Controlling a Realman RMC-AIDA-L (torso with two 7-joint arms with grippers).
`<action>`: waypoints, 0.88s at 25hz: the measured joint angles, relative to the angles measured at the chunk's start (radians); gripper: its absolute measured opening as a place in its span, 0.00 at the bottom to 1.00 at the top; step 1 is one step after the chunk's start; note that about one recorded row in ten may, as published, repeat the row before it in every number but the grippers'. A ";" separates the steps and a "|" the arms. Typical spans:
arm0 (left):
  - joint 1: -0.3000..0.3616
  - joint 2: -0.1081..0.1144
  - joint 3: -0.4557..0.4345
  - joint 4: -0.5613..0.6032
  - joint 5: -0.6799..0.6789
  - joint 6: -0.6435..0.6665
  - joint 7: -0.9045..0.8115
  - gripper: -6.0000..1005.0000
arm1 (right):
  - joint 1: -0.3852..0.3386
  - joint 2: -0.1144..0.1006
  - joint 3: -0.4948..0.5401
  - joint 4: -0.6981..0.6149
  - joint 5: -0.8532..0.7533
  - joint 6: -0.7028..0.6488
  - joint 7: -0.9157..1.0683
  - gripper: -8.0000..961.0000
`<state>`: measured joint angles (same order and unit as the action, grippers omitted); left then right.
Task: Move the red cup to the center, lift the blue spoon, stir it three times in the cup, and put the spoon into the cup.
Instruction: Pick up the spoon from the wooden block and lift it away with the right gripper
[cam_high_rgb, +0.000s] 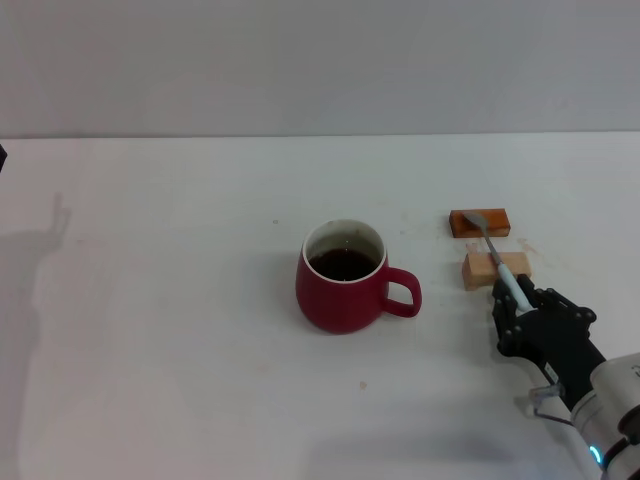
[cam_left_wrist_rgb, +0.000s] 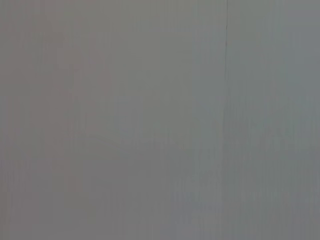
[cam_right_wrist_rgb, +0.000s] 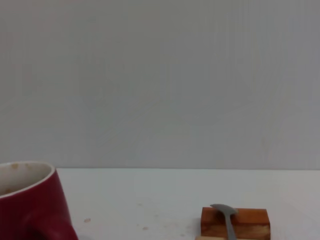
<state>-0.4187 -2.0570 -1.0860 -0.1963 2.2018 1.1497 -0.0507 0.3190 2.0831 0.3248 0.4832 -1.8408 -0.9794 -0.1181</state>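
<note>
The red cup (cam_high_rgb: 345, 277) stands upright near the middle of the white table (cam_high_rgb: 160, 330), dark liquid inside, its handle toward the robot's right; that first step looks done. The blue spoon (cam_high_rgb: 497, 259) lies across the orange-brown block (cam_high_rgb: 479, 222) and the pale wooden block (cam_high_rgb: 495, 270), bowl on the far one. The right end effector (cam_high_rgb: 518, 308) sits at the handle's near end, its black fingers around it; whether they grip it firmly I cannot tell. Lifting, stirring and dropping the spoon in remain. The left end effector is out of view.
</note>
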 joint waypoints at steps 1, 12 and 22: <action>0.000 0.000 0.000 0.000 0.000 0.000 0.000 0.84 | 0.000 0.000 0.000 0.000 0.000 0.000 0.000 0.25; 0.000 0.000 -0.002 0.000 -0.001 0.005 0.000 0.84 | -0.002 0.000 0.005 0.000 0.000 0.001 0.000 0.24; 0.001 0.001 -0.002 0.000 -0.002 0.006 -0.001 0.84 | -0.001 -0.002 0.005 0.000 0.000 0.001 0.000 0.22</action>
<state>-0.4172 -2.0563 -1.0876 -0.1964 2.2002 1.1552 -0.0516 0.3175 2.0815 0.3298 0.4832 -1.8408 -0.9786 -0.1180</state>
